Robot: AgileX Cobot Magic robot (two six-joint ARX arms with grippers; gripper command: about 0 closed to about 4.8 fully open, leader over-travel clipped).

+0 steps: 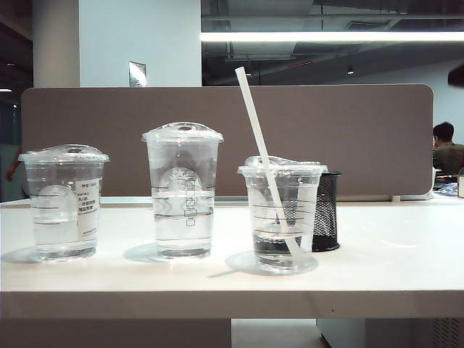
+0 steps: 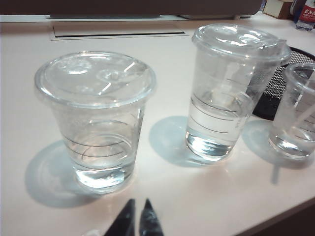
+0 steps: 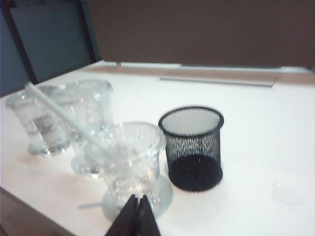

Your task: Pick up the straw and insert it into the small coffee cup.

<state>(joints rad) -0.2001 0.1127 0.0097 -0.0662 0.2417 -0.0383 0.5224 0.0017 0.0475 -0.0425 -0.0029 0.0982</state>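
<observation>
The straw (image 1: 264,163) stands tilted through the lid of the small coffee cup (image 1: 281,217), lower end near the cup's base, so the insertion appears complete. The left gripper (image 2: 137,216) and right gripper (image 3: 138,214) are both clenched on nothing and held apart from the cups, presumably to avoid knocking them. All three lidded cups, including the labelled cup (image 1: 65,203) and the tall cup (image 1: 183,192), hold some clear liquid; the mesh holder (image 3: 193,147) appears empty.
</observation>
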